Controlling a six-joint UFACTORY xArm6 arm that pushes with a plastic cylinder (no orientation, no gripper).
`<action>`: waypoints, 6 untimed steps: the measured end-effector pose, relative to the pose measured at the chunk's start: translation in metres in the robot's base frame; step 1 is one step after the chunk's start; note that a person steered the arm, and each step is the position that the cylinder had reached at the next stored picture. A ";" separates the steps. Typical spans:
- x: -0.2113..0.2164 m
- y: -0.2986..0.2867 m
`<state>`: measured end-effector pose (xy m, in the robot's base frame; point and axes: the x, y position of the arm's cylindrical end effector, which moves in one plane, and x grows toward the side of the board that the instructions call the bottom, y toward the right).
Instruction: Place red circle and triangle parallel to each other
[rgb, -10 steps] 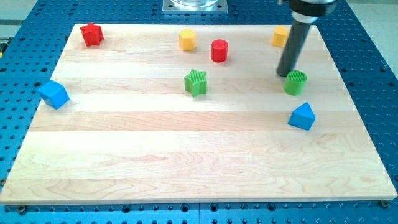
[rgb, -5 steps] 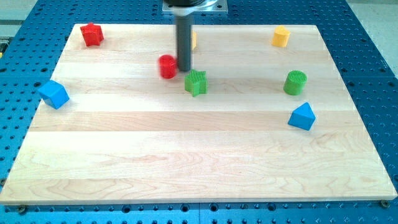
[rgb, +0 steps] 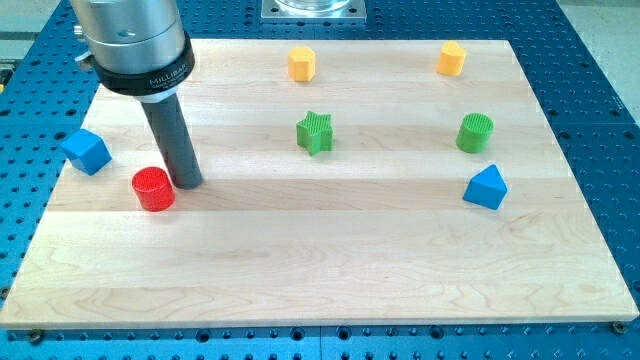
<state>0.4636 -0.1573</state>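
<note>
The red circle (rgb: 153, 188) lies on the wooden board at the view's left. My tip (rgb: 187, 183) stands just to its right, touching or nearly touching it. The blue triangle (rgb: 486, 187) lies far off at the view's right, at about the same height in the view as the red circle. The arm's grey body covers the board's top left corner, so the red star block seen there earlier is hidden.
A blue cube (rgb: 86, 151) lies at the left edge, above and left of the red circle. A green star (rgb: 314, 132) lies mid-board, a green cylinder (rgb: 475, 132) at the right. Two yellow blocks (rgb: 301, 64) (rgb: 451, 59) lie along the top edge.
My tip swept from the view's right across to the left, pushing the red circle from the top middle down to the left part of the board. The other blocks stayed put.
</note>
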 end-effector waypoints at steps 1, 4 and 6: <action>0.058 -0.027; 0.006 -0.024; 0.051 -0.056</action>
<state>0.5151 -0.2132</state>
